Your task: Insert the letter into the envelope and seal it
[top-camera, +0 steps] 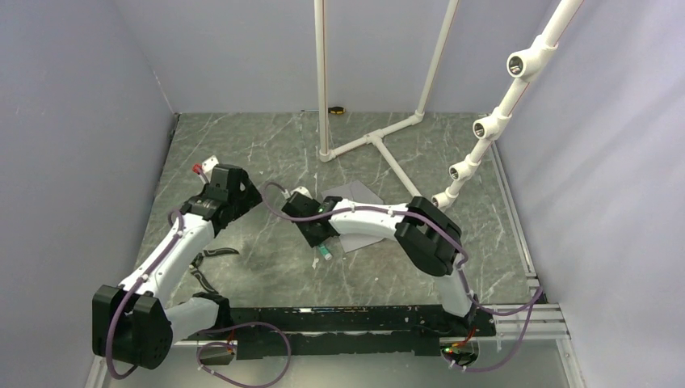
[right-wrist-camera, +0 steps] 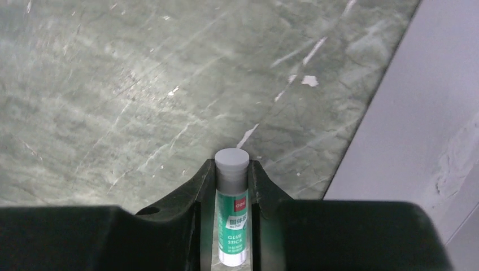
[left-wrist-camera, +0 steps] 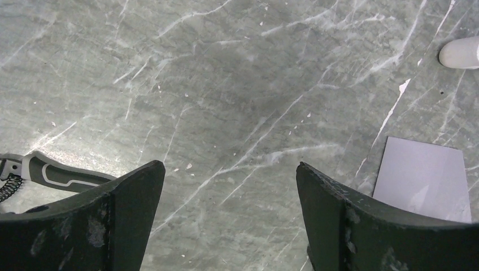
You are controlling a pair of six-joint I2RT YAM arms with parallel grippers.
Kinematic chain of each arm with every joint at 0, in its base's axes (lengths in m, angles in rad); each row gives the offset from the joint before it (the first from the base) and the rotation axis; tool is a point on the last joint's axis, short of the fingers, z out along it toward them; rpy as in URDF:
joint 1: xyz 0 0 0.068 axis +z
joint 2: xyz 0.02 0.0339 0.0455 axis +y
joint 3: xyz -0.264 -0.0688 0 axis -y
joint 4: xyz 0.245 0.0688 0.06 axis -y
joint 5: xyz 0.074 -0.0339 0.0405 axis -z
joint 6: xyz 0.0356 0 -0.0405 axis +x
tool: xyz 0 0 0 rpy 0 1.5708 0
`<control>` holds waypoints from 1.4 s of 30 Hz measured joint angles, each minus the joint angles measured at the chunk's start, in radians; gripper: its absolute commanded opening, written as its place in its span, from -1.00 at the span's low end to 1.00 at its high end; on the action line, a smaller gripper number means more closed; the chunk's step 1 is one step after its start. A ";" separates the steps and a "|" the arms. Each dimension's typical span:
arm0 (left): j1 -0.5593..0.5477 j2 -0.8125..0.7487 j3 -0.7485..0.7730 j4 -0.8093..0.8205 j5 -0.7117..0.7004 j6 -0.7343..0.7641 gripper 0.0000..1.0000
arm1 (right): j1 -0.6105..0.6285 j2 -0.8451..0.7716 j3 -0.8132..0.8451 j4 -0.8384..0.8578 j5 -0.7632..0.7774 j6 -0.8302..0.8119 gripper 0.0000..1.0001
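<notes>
The grey envelope (top-camera: 359, 194) lies flat at the table's middle, partly under my right arm. One corner of it shows in the left wrist view (left-wrist-camera: 425, 179), and one side in the right wrist view (right-wrist-camera: 421, 113). The tan letter is not in view. My right gripper (top-camera: 321, 241) (right-wrist-camera: 232, 166) is shut on a green glue stick (right-wrist-camera: 231, 226) with a grey cap, just left of the envelope; the stick's tip (top-camera: 325, 254) points at the near side. My left gripper (top-camera: 241, 187) (left-wrist-camera: 230, 169) is open and empty over bare marble, left of the envelope.
A white pipe frame (top-camera: 367, 141) stands on the table behind the envelope; one foot of it shows in the left wrist view (left-wrist-camera: 460, 53). A small yellow and black item (top-camera: 335, 109) lies at the back wall. A pair of dark-handled pruning shears with a coil spring is at the left.
</notes>
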 measured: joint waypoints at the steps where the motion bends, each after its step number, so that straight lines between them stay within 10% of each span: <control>1: 0.003 0.000 0.000 0.001 0.008 0.002 0.86 | -0.007 0.000 0.000 -0.001 0.000 0.007 -0.82; 11: 0.027 0.020 0.000 0.055 0.170 0.058 0.80 | -0.165 -0.117 -0.124 0.088 -0.079 0.060 -0.91; 26: -0.011 0.085 -0.008 0.715 0.995 0.077 0.80 | -0.429 -0.499 -0.169 0.439 -0.377 0.309 -0.88; 36: -0.161 0.254 0.097 0.964 1.151 -0.033 -0.12 | -0.449 -0.578 -0.171 0.563 -0.497 0.460 -0.87; 42: -0.163 0.250 0.097 1.058 1.167 -0.087 0.02 | -0.462 -0.598 -0.190 0.592 -0.517 0.490 -0.87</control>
